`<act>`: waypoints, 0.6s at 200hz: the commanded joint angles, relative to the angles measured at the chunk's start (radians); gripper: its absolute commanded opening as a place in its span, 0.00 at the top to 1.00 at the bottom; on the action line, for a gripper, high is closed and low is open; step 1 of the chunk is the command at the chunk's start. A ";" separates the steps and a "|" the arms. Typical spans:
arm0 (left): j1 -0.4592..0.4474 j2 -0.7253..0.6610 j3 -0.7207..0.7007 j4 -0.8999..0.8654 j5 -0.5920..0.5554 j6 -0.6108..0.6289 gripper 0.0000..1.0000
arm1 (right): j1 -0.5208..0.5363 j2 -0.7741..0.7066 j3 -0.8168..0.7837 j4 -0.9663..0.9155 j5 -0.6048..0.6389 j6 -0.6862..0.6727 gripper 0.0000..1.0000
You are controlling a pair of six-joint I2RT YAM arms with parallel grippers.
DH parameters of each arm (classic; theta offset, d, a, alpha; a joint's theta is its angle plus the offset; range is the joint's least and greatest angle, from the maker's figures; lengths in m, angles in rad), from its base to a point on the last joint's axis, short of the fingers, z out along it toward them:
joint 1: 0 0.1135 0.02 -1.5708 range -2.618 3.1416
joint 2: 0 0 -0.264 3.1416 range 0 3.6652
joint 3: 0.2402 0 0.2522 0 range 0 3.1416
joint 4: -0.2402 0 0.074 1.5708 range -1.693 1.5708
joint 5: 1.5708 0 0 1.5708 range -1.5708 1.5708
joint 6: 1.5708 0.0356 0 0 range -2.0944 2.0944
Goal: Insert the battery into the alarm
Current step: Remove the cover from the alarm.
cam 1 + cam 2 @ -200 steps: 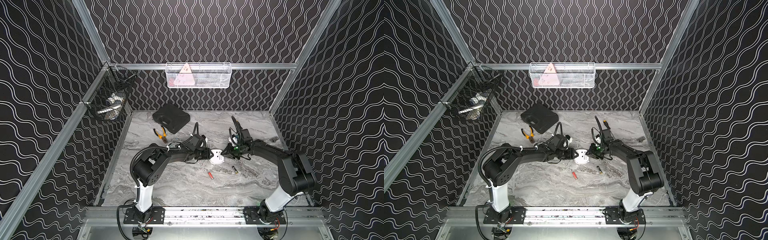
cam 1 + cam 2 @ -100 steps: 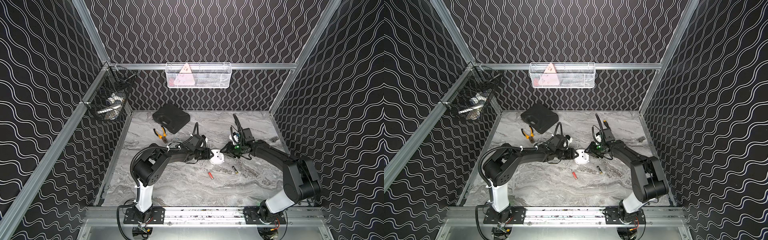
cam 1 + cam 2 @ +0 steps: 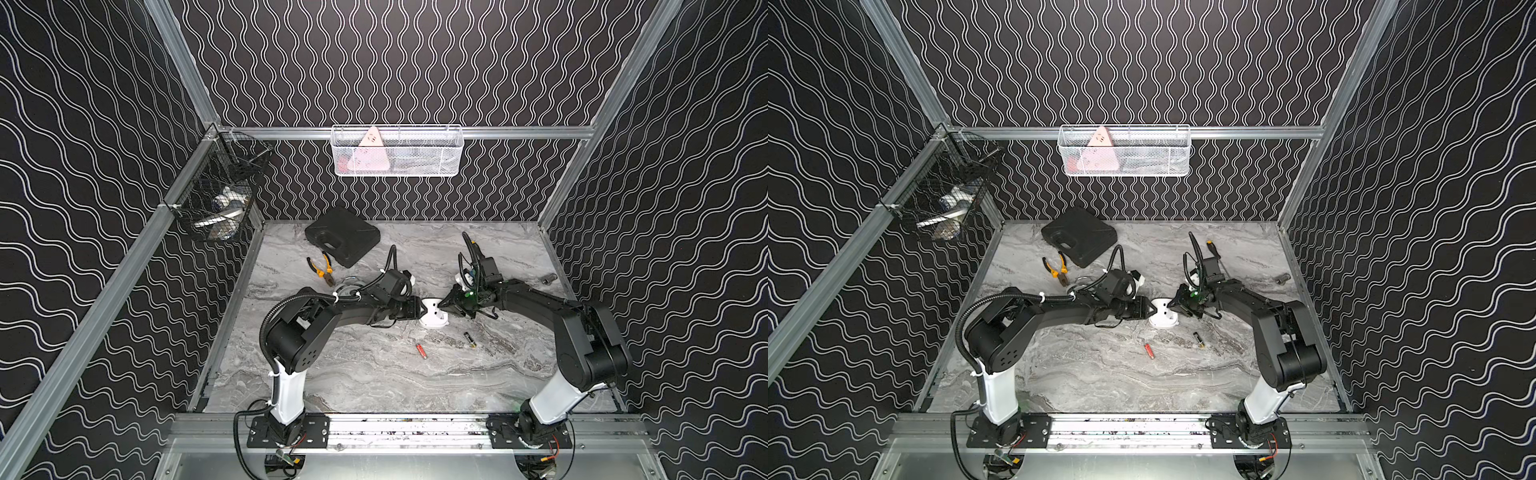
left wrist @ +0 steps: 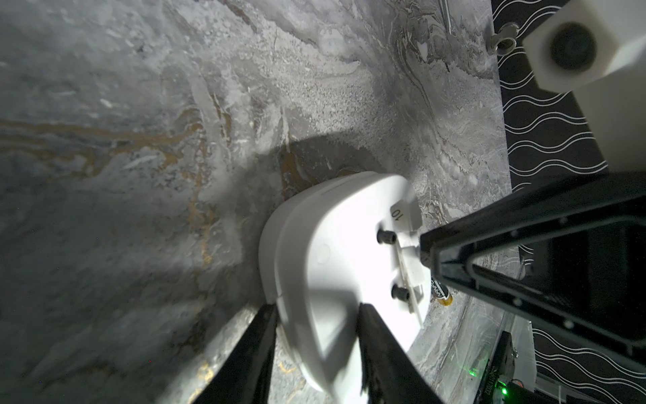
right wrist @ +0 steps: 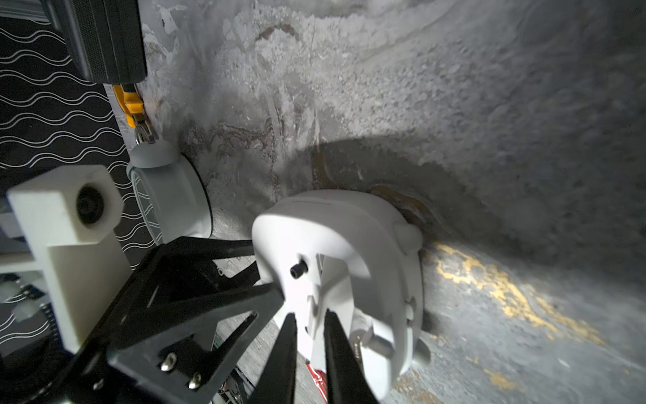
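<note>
My left tool clamps the white alarm in the middle of the worktop. My right tool is nearly closed at the alarm's back, and I cannot tell if it grips. The black battery lies nearby.

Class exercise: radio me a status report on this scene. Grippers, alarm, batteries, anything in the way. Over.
Left gripper clamped on alarm edge. Right gripper nearly closed at alarm's back, grip unclear. Red battery and black battery loose on table. Nothing blocking.
</note>
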 commanded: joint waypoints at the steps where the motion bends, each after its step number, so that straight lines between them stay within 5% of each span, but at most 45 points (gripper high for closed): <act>1: 0.000 0.000 -0.008 -0.113 -0.024 0.029 0.57 | 0.002 0.016 0.013 0.020 -0.022 0.011 0.83; 120: 0.000 -0.002 -0.011 -0.114 -0.026 0.029 0.57 | 0.002 -0.006 0.010 0.005 -0.028 0.010 0.94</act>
